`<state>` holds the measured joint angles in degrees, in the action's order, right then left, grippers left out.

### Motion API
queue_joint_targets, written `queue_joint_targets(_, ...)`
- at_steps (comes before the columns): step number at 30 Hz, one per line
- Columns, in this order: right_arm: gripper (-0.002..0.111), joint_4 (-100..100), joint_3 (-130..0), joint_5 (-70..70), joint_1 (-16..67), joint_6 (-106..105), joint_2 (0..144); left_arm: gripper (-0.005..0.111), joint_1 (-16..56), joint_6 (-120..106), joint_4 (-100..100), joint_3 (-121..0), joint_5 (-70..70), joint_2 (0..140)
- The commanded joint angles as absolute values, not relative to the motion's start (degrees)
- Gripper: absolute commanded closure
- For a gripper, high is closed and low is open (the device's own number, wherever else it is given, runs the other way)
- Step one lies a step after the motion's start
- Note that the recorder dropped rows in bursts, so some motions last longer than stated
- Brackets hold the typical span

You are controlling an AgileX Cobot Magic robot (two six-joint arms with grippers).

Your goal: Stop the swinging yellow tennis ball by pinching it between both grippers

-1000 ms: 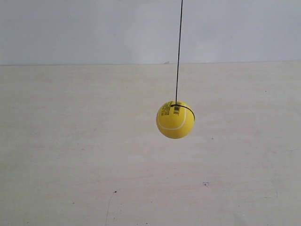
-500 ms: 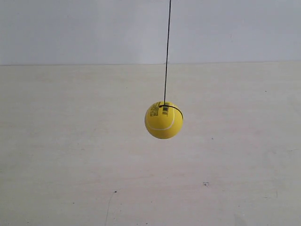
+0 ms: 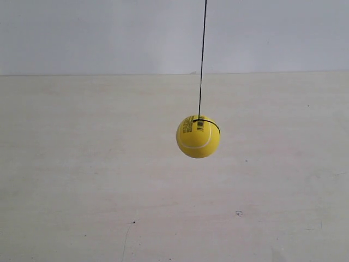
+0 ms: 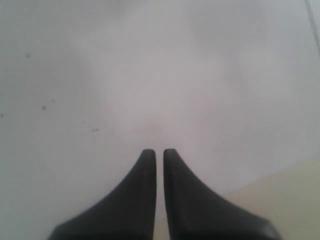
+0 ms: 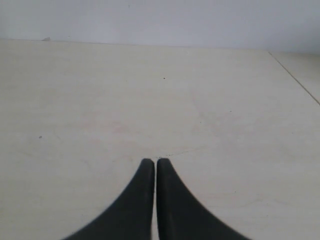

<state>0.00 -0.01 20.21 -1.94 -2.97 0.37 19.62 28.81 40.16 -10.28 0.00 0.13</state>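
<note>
The yellow tennis ball hangs in mid-air on a thin dark string, near the middle of the exterior view, above the pale table. Its white seam and small black print face the camera. Neither arm shows in the exterior view. In the left wrist view my left gripper is shut, with only a thin slit between its black jaws and nothing in them. My right gripper is likewise shut and empty over the table. The ball appears in neither wrist view.
A pale wooden table with small dark specks spreads under the ball, and a plain white wall rises behind it. The right wrist view shows the table's edge running off to one side.
The ball swung toward the exterior view's left, then back to the right, ending slightly left of where it hung a second ago. No arm came into that view.
</note>
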Motion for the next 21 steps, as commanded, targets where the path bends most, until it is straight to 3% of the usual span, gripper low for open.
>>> queue_joint_targets(1,0.108,-0.57,0.0,19.93,-2.27,-3.32,0.0,0.102,14.89,22.81,31.25,-8.63,7.05,0.0)
queue_joint_targets(12,0.108,-0.57,0.0,19.4,-2.27,-3.32,0.0,0.102,-3.04,9.33,6.87,-2.8,7.37,0.0)
queue_joint_targets(21,0.108,-0.57,0.0,19.15,-2.27,-3.32,0.0,0.102,-5.53,7.39,4.88,0.0,10.48,0.0)
